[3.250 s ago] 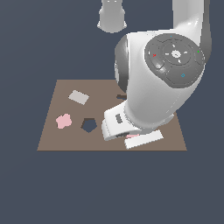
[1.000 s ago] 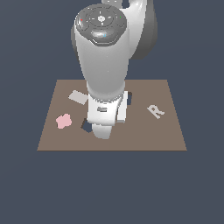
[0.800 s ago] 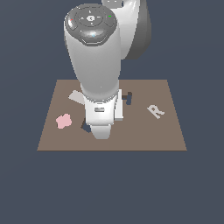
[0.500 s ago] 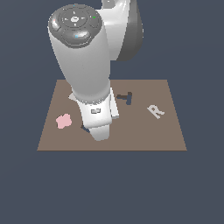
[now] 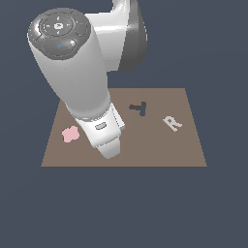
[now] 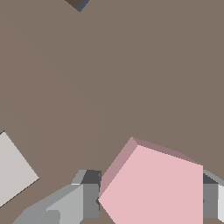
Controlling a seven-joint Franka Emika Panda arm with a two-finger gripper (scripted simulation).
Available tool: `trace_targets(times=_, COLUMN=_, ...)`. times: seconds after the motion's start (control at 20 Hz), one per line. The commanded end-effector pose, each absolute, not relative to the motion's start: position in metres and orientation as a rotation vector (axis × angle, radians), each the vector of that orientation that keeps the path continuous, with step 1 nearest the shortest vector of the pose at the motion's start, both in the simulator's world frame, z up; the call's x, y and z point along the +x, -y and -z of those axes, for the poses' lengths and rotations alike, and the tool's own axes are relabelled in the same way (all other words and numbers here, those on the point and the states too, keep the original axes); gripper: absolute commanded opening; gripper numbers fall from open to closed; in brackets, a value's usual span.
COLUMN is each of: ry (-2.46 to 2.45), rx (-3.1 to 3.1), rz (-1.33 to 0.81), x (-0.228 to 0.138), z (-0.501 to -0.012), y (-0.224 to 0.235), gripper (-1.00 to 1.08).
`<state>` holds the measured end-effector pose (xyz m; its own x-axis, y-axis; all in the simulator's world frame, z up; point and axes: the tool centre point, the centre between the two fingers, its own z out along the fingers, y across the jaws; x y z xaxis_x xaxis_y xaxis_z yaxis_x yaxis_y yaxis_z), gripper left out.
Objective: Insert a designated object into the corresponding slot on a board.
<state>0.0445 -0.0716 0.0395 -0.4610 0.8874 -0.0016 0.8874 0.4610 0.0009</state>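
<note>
The pink pentagon piece (image 6: 153, 186) sits squeezed between the gripper (image 6: 148, 199)'s two grey fingers (image 6: 89, 197), one on each side of it, so the jaws are closed on the piece and it rides with the hand above the brown board (image 5: 184, 145). That much comes from the wrist view alone. In the exterior view the arm's bulky white body blocks the piece and the pentagon slot completely; only part of the hand shows there.

What the exterior view does give is the layout: the arm reaches down over the board's half on the exterior view's left, the pink flower-like piece (image 5: 70, 134) lies just beside it on that side, and the dark T-shaped cutout (image 5: 139, 108) and a pale letter R (image 5: 171, 122) sit off toward the exterior view's right.

Back on the wrist view, a dark corner of a cutout (image 6: 76, 3) peeks in at the frame's edge, well apart from the held piece; which cutout it is cannot be told. A pale flat piece (image 6: 13, 170) lies off to one side. The coming move hinges on the pentagon's edges matching the slot's, and here the slot is hidden.
</note>
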Motion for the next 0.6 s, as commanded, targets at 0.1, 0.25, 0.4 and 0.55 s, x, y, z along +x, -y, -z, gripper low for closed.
trace_targets(times=0.1, ry=-2.753, rx=1.509, rz=0.0, x=0.0503, z=-0.0401, y=0.078, gripper=-1.0)
trace_targets(times=0.25, ry=-2.785, rx=1.449, rz=0.0, x=0.0534, z=-0.0403, y=0.081, gripper=-1.0)
trace_targets(times=0.4, ry=-2.809, rx=1.403, rz=0.0, x=0.0559, z=-0.0404, y=0.0831, gripper=-1.0)
trace_targets(times=0.55, ry=-2.824, rx=1.372, rz=0.0, x=0.0577, z=-0.0405, y=0.0843, gripper=-1.0)
